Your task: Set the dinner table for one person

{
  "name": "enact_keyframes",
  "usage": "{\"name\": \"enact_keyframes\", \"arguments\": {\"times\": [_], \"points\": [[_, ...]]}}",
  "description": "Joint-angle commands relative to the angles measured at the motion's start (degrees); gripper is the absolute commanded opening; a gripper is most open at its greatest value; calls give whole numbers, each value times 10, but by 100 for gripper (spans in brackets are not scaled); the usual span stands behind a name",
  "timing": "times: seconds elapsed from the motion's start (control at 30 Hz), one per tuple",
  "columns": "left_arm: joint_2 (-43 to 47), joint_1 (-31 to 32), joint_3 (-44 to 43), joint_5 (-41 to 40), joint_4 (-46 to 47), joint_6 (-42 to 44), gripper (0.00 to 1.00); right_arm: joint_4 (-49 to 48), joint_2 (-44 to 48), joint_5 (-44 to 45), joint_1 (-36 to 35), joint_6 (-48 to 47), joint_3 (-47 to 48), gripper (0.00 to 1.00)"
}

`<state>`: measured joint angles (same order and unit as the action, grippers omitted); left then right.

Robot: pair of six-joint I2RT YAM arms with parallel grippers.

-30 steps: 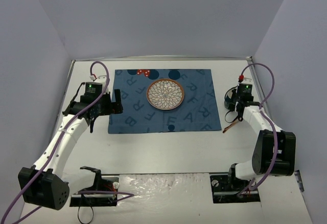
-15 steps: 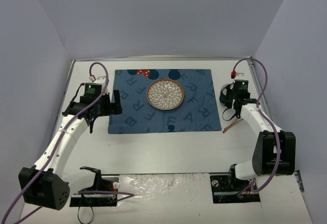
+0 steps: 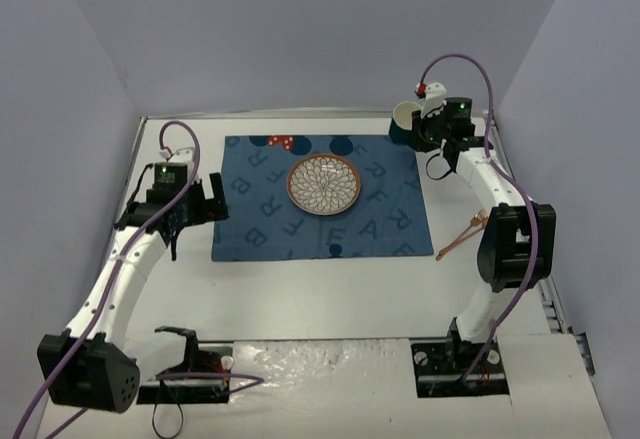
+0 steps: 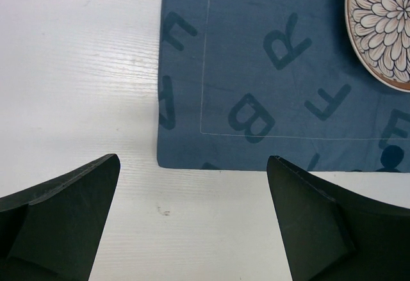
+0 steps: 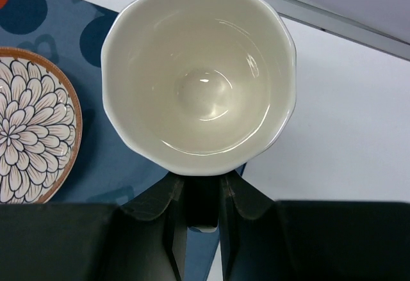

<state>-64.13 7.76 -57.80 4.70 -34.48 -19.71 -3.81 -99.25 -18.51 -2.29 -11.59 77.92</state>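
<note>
The white dinner table (image 3: pixel 330 289) carries a dark blue letter-printed placemat (image 3: pixel 260 209) with a flower-patterned plate (image 3: pixel 323 184) on it. My right gripper (image 3: pixel 420 131) is shut on the handle of a cup (image 3: pixel 404 119), dark outside and cream inside, and holds it above the placemat's far right corner. In the right wrist view the cup (image 5: pixel 198 76) fills the frame above the shut gripper (image 5: pixel 202 191), with the plate (image 5: pixel 32 134) to its left. My left gripper (image 3: pixel 215 201) is open and empty, over bare table (image 4: pixel 77 70) just off the placemat's near left corner (image 4: pixel 256 70).
A thin copper-coloured utensil (image 3: pixel 460 236) lies on the table right of the placemat. Grey walls close in the table at the back and sides. The plate's edge shows in the left wrist view (image 4: pixel 381 28). Arm bases sit at the near edge.
My right gripper has swung from the placemat's right side to its far right corner, carrying the cup. My left gripper has shifted slightly left.
</note>
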Motion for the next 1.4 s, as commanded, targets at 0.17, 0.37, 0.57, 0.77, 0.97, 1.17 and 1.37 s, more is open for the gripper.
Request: {"name": "enact_keyframes", "arguments": {"times": [0.17, 0.37, 0.57, 0.77, 0.97, 1.17, 1.37], "points": [[36, -33, -2, -42, 29, 6, 97, -22, -99, -59, -5, -58, 164, 0], [29, -43, -2, -41, 30, 6, 97, -7, -141, -62, -5, -67, 202, 0], [25, -44, -1, -39, 31, 6, 97, 2, -163, -47, -11, -75, 213, 0], [25, -44, -1, -37, 30, 6, 97, 18, -185, -46, -11, -70, 226, 0], [21, -44, -1, -32, 30, 6, 97, 33, -204, -55, -10, -68, 242, 0], [21, -45, -1, -31, 29, 5, 97, 36, -216, -59, -9, -67, 243, 0], [22, -45, -1, -28, 29, 5, 97, 35, -223, -51, -9, -61, 247, 0]]}}
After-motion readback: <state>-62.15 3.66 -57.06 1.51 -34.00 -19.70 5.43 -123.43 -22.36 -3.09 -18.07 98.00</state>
